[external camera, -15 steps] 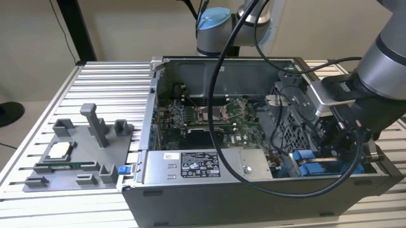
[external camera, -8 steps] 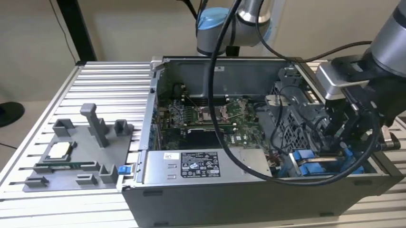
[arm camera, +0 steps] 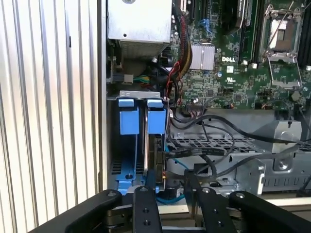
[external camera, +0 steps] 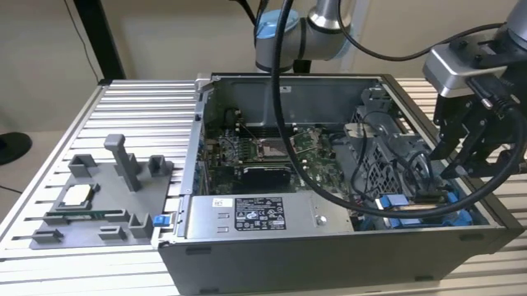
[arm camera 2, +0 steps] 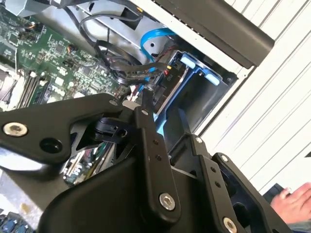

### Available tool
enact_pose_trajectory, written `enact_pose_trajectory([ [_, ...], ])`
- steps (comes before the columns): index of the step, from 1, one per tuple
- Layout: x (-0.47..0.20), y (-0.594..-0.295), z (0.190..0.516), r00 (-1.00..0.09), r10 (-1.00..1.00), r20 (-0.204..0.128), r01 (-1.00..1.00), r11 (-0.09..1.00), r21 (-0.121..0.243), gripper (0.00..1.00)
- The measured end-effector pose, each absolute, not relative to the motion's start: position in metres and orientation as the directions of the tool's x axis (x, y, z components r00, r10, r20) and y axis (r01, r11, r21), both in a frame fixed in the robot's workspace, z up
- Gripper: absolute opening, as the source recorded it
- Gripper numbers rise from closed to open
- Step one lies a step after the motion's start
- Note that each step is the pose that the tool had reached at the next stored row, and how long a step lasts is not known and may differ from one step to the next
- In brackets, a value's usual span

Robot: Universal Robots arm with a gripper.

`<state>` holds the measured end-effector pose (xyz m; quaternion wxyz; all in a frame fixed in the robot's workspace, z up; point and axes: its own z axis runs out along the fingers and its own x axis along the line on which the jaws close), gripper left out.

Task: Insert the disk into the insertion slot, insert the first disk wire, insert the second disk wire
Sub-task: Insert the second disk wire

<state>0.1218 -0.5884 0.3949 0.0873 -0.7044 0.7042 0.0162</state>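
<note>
The gripper, jaws parted, hangs over the disk; second wrist view adds a person's hand.

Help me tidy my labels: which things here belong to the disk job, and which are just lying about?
Job: disk in its blue carrier, insertion slot, black wires, gripper.
Lying about: power-supply box, grey fixture tray, motherboard.

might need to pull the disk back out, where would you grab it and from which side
Probably by the two blue carrier tabs at the exposed end of the disk. It stands on edge in the insertion slot, its faces walled in, so come in from the case's open side, where the end effector hovers.
</note>
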Motion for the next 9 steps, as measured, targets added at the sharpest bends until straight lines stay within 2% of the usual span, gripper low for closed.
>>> enact_pose_trajectory([
  [9,0.1218,-0.5884,0.3952,0.008,-0.989,-0.146,-0.995,0.007,-0.099,1.0],
])
